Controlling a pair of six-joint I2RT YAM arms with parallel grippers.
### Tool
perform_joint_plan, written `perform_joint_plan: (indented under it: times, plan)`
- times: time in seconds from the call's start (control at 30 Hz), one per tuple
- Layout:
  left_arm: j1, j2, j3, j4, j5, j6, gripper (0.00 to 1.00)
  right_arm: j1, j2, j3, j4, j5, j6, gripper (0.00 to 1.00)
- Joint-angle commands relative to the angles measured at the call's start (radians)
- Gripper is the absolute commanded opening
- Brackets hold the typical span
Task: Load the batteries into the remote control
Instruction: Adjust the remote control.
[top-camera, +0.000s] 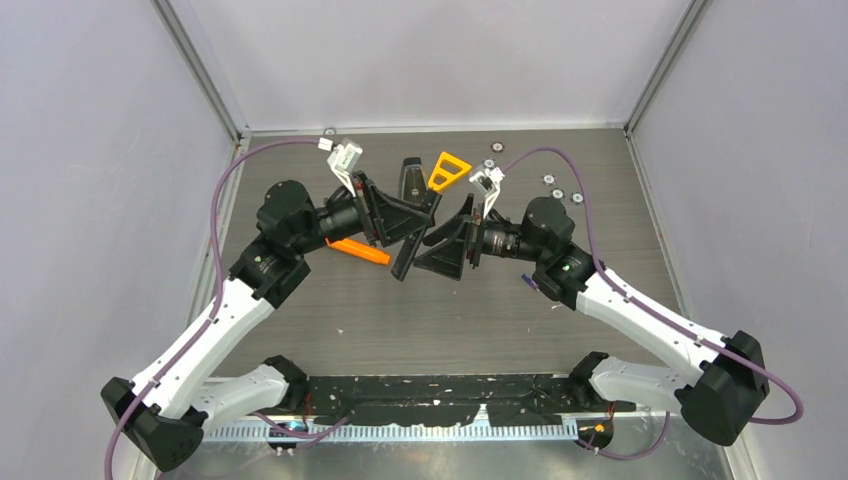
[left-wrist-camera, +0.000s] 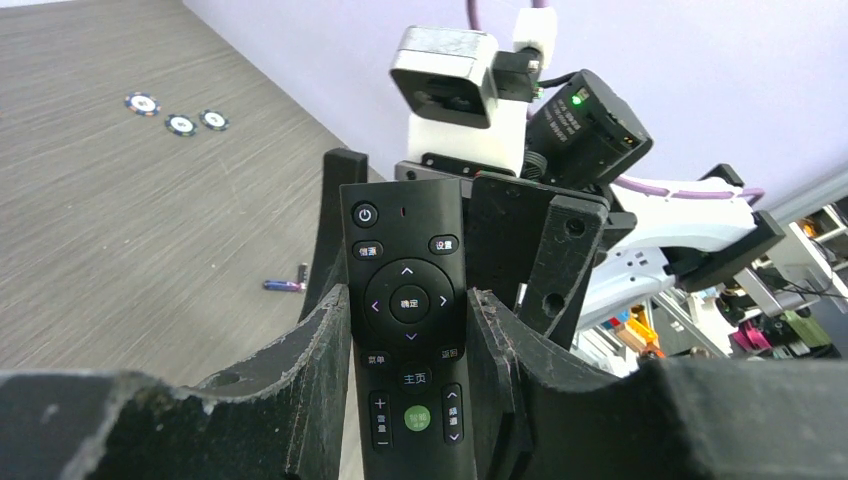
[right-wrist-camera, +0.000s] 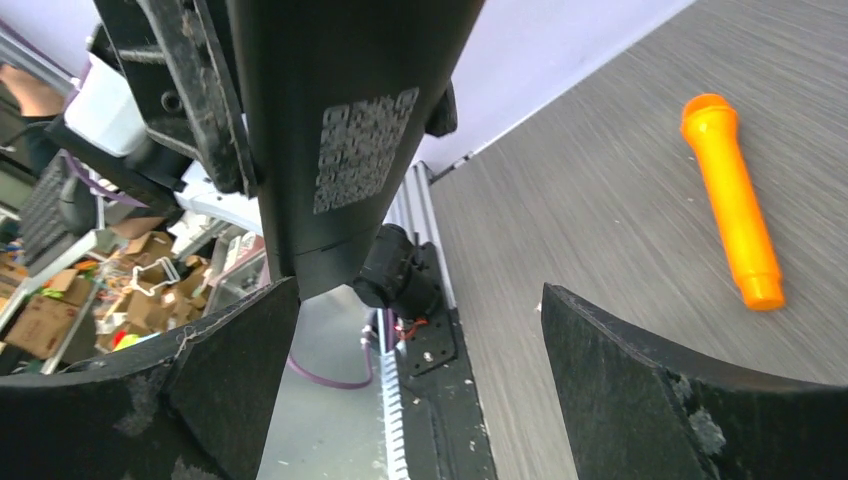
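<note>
Top view, left tool (top-camera: 405, 225): I see it raised over the middle of the worktop (top-camera: 450, 320). It is clamped on the remote control (top-camera: 406, 258), which hangs slanted, clear of the surface.
Top view, right tool (top-camera: 447, 240): it faces the left one, just beside the remote control. From here I cannot tell its gap.
Top view, loose items: an orange stick (top-camera: 358, 250) lies under the left wrist. A black case (top-camera: 410, 180) and a yellow triangle (top-camera: 448, 170) sit behind the tools, with silver discs (top-camera: 560, 190) to the far right.
Left wrist, remote control: its button face is turned to my camera, power button at the far end. Both fingers (left-wrist-camera: 300, 370) press on its long edges.
Left wrist, batteries (left-wrist-camera: 283, 286): small purple-blue cylinders lie close together on the worktop, outside the remote control.
Right wrist, right tool (right-wrist-camera: 420, 295): the fingers are spread wide and grip nothing.
Right wrist, remote control: I see its back with a code sticker. Its end sits just above one finger, and I cannot tell whether they touch.
Right wrist, orange stick: it lies flat on the worktop, well apart from the tool.
</note>
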Motion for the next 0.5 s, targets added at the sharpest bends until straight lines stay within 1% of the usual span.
perform_joint_plan:
  times: [0.0, 0.13, 0.33, 0.47]
  plan:
    - [0.005, -0.007, -0.002, 0.088, 0.066, -0.034, 0.16, 0.025, 0.013, 0.042, 0.214, -0.028, 0.128, 0.97]
    - [0.005, -0.009, -0.002, 0.108, 0.064, -0.044, 0.14, 0.033, 0.010, 0.035, 0.240, -0.019, 0.154, 0.98]
    - [0.007, -0.031, -0.015, 0.107, -0.005, -0.029, 0.10, 0.034, -0.022, 0.002, 0.261, 0.009, 0.163, 0.98]
    - [0.007, -0.041, -0.032, 0.135, -0.029, -0.041, 0.08, 0.038, -0.008, 0.002, 0.292, 0.013, 0.178, 0.97]
